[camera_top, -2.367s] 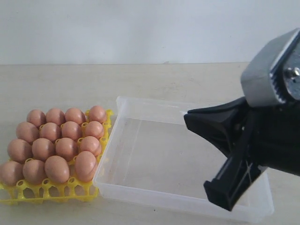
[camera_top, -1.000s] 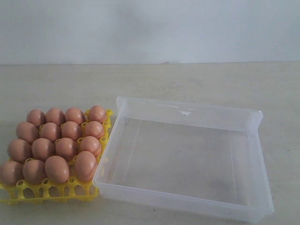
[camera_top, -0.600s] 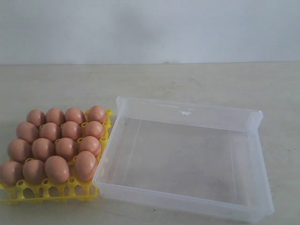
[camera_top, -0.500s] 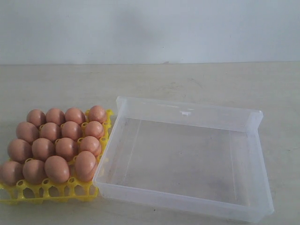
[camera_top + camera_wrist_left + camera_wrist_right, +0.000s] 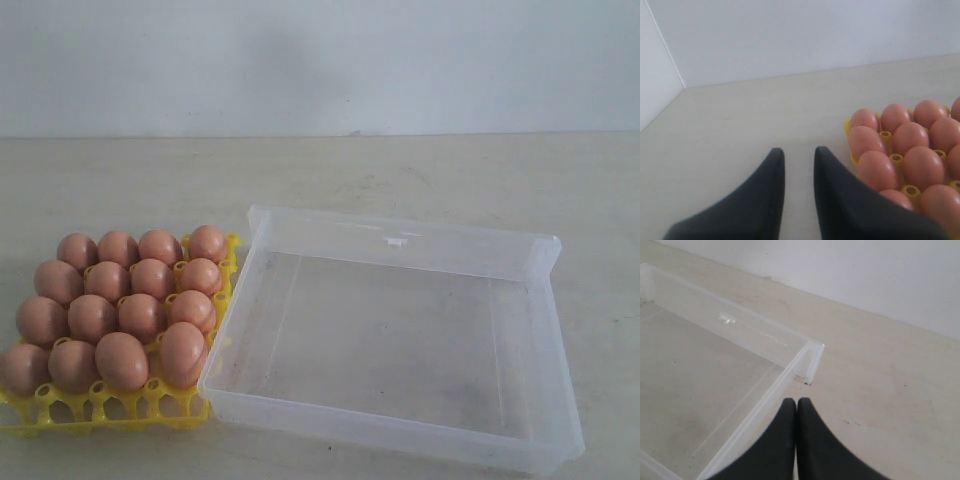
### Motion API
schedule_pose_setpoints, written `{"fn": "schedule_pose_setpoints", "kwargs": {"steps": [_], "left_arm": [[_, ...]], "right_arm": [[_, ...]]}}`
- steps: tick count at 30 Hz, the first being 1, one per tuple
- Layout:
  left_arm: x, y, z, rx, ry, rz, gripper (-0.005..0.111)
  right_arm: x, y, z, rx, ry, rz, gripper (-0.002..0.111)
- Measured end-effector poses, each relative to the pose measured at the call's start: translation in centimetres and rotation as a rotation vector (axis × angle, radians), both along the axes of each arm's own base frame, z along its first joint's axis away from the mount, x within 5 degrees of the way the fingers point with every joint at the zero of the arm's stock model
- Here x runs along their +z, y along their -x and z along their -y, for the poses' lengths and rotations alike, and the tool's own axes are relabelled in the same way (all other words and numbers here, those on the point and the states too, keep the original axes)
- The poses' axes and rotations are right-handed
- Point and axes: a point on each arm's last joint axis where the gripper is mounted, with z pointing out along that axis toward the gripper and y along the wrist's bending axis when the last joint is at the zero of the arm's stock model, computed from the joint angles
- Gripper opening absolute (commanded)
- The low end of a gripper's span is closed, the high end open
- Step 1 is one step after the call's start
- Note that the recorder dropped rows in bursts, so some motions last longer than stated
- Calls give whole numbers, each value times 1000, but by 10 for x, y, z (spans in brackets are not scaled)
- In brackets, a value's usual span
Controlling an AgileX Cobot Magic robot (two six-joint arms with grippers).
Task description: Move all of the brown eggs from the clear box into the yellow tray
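We judge this a robotics test bench in a lab. A plain pale tabletop (image 5: 400,170) stands against a blank white wall (image 5: 320,60). It carries staged props: a yellow tray (image 5: 120,415) of brown eggs (image 5: 122,360) and a clear box (image 5: 450,245). The black left gripper (image 5: 799,152) and right gripper (image 5: 796,402) are at the bench.

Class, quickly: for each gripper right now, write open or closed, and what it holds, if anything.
Left gripper: open with a narrow gap, holding nothing.
Right gripper: closed, holding nothing.
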Motion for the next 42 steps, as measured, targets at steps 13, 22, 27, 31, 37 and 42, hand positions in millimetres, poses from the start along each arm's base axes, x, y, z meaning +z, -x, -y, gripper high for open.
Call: {"fn": "schedule_pose_setpoints", "kwargs": {"steps": [13,22,27,31,37,42], "left_arm": [[0,0,0,0,0,0,22],[0,0,0,0,0,0,22],[0,0,0,0,0,0,22],[0,0,0,0,0,0,22],[0,0,0,0,0,0,22],[0,0,0,0,0,0,22]], "right_arm": [[0,0,0,0,0,0,0],[0,0,0,0,0,0,0],[0,0,0,0,0,0,0],[0,0,0,-21,-77,-16,0],[0,0,0,-44,-162,-34,0],[1,0,0,-48,-183,-33,0]]}}
